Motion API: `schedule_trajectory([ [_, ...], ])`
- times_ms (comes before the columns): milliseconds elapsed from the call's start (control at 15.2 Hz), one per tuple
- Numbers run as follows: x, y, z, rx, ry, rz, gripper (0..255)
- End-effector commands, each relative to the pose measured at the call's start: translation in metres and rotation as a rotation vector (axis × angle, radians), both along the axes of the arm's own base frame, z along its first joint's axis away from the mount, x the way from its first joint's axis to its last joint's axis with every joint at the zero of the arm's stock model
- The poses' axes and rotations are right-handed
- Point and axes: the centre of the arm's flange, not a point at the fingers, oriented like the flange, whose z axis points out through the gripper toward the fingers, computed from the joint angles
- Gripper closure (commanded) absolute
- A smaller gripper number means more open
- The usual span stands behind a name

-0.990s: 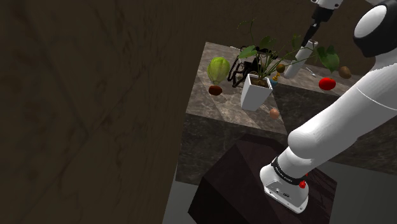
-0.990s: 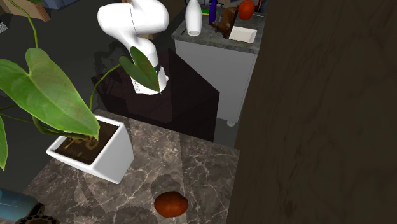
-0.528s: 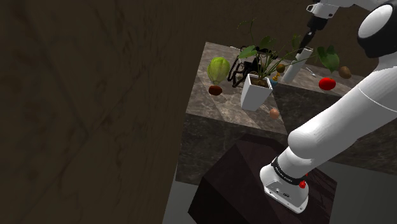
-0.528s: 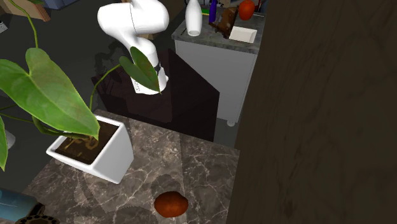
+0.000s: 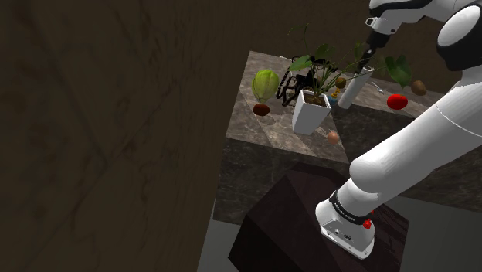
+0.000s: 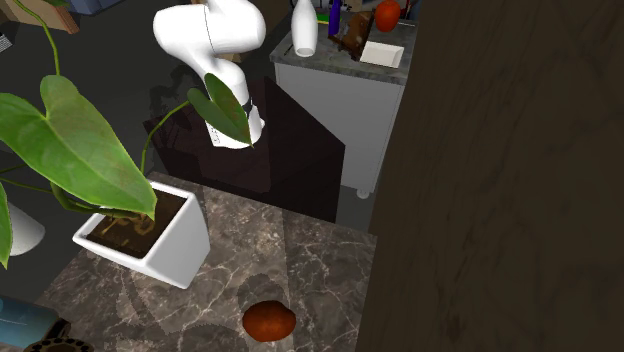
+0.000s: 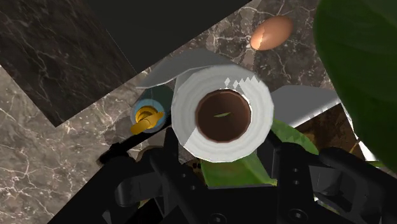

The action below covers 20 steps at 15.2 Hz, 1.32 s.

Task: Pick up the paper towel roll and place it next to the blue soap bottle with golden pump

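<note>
My gripper (image 5: 368,52) is shut on the white paper towel roll (image 5: 351,85), which hangs tilted above the marble counter (image 5: 270,131), just behind the potted plant. In the wrist view the roll (image 7: 222,114) faces me end-on with its brown core, and a black finger (image 7: 170,147) presses on each side of it; the gripper (image 7: 224,145) clasps it near its upper end. The blue soap bottle with golden pump (image 7: 149,116) stands on the counter directly beside the roll's lower end. A white end of the roll (image 6: 20,228) peeks in behind the plant's leaves.
A white planter (image 5: 311,110) with large green leaves stands close beside the roll. Around it lie a green melon-like ball (image 5: 265,83), a brown fruit (image 5: 262,110), a pale egg (image 5: 333,137) and a red tomato (image 5: 397,100). A dark wall (image 5: 108,116) rises at the shoulder view's left.
The gripper has carried the roll down and toward the shoulder view's left, closer to the plant. More of the roll's white end now shows in the second exterior view.
</note>
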Motion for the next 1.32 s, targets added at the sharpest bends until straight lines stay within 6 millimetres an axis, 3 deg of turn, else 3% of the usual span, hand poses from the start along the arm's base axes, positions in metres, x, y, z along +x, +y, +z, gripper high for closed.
schedule_trajectory([
  [0,0.0,0.0,-0.011,0.0,0.0,0.0,255],
  [1254,0.0,0.0,-0.111,0.0,0.0,0.0,255],
])
